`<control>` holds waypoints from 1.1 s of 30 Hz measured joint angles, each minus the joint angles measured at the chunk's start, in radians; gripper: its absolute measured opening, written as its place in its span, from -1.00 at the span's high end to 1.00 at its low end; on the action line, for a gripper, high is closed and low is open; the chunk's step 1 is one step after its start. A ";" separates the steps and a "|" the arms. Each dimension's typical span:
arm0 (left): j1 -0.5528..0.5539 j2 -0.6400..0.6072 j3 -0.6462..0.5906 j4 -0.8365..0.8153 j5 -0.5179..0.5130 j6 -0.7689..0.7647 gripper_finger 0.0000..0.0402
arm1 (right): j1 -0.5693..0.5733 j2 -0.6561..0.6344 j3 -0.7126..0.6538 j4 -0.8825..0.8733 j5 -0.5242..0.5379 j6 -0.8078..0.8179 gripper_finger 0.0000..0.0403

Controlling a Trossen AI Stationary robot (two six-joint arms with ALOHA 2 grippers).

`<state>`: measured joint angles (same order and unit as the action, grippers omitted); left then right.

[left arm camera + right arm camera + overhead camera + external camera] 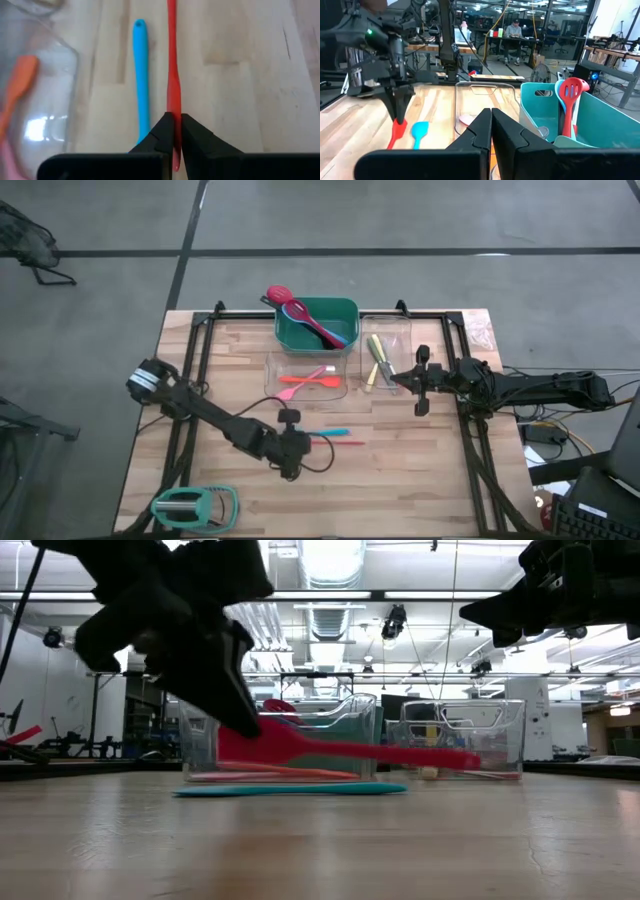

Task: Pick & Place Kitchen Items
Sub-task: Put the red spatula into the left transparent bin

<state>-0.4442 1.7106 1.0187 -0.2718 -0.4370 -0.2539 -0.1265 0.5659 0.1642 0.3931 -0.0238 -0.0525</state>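
My left gripper [303,443] is shut on a red utensil [338,442] near the table's middle. A blue utensil [336,432] lies flat on the table just beyond it, and also shows in the left wrist view [141,75]. My right gripper [394,380] is shut and empty, held high over the right clear bin [400,330], which holds yellow and green utensils [377,360]. The green bin [345,310] holds a red slotted turner [571,92] and a blue utensil. The middle clear bin [275,370] holds an orange and a pink utensil [308,379]. My left gripper pinches the red utensil between its two fingers at its broad end [174,107]. The fingers slant down from the table's left [235,710]. The utensil is lifted clear of the table, about level, and its slim handle [420,754] points toward the table's right.
A mint-green and grey handled gadget [195,505] lies at the near left corner. Dark frame rails [190,380] run along the table's left, right and far sides. A person sits at a desk far behind the table [514,29].
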 joint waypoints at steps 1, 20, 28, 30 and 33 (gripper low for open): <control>0.000 -0.011 0.000 -0.001 -0.011 0.011 0.90 | 0.000 0.000 0.000 0.000 0.000 0.000 0.96; 0.031 -0.220 -0.010 -0.200 -0.574 0.085 0.88 | 0.000 0.001 0.000 0.000 0.000 0.000 0.96; 0.136 -0.194 -0.029 -0.298 -0.554 0.012 0.87 | 0.000 0.001 0.000 0.000 0.000 0.000 0.96; 0.161 -0.191 -0.044 -0.294 -0.540 0.012 0.87 | 0.000 0.001 0.000 0.000 0.000 0.000 0.96; 0.194 -0.190 -0.075 -0.285 -0.506 0.006 0.87 | 0.000 0.000 0.000 0.000 0.000 0.000 0.96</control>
<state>-0.2501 1.5208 0.9436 -0.5572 -0.9430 -0.2482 -0.1268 0.5663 0.1643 0.3934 -0.0237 -0.0525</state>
